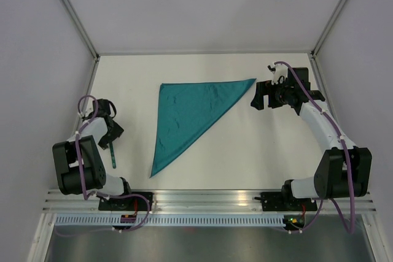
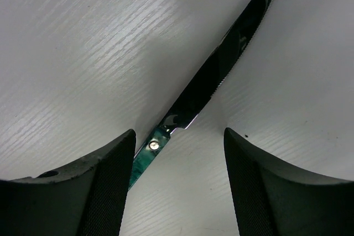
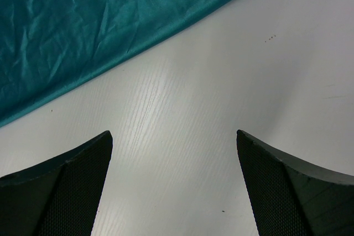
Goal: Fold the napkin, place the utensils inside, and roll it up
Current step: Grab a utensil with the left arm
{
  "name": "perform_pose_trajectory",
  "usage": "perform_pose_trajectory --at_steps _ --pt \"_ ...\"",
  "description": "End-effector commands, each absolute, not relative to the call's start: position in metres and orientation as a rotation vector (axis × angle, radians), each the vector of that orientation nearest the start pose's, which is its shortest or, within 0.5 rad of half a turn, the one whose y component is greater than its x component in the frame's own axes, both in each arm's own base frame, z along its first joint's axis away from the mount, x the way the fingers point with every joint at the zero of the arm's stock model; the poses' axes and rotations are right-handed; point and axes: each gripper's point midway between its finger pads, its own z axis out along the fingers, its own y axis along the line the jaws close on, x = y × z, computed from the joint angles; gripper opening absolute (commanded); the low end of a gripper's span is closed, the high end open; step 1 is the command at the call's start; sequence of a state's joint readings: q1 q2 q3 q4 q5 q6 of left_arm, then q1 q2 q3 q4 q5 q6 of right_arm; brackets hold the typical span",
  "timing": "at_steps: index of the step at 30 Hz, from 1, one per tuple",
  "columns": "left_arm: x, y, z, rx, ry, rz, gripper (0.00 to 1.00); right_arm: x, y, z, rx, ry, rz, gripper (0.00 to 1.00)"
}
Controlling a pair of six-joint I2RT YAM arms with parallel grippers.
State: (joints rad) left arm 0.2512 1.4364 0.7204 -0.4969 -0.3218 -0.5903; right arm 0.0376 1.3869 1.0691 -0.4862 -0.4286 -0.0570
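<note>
From above, the napkin (image 1: 187, 115) lies folded into a triangle, so I judge that loading utensils and rolling remain. In the left wrist view, the left gripper (image 2: 178, 134) hangs partly open over a knife (image 2: 221, 75), well left of the napkin. In the right wrist view, the right gripper (image 3: 174, 134) is wide open and empty, just beside the napkin's edge.

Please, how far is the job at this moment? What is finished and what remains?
Done: the napkin lies folded into a triangle. In hand: the left gripper hovers over a knife on the table, jaws open on either side, not yet gripping. The right gripper is open above bare table beside the napkin's edge. Left: putting the knife inside and rolling up.
</note>
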Motion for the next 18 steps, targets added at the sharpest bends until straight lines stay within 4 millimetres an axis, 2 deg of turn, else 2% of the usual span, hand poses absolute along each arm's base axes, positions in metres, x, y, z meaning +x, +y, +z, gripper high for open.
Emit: perform_pose_trajectory --at_steps 1,18 --pt "0.261 0.095 0.014 -1.157 2.464 0.29 0.69 0.353 0.087 0.155 -0.32 2.315 0.505 0.98" --pt "0.282 0.075 -0.001 -1.17 2.493 0.103 0.56 0.354 0.085 0.152 -0.314 2.323 0.493 0.98"
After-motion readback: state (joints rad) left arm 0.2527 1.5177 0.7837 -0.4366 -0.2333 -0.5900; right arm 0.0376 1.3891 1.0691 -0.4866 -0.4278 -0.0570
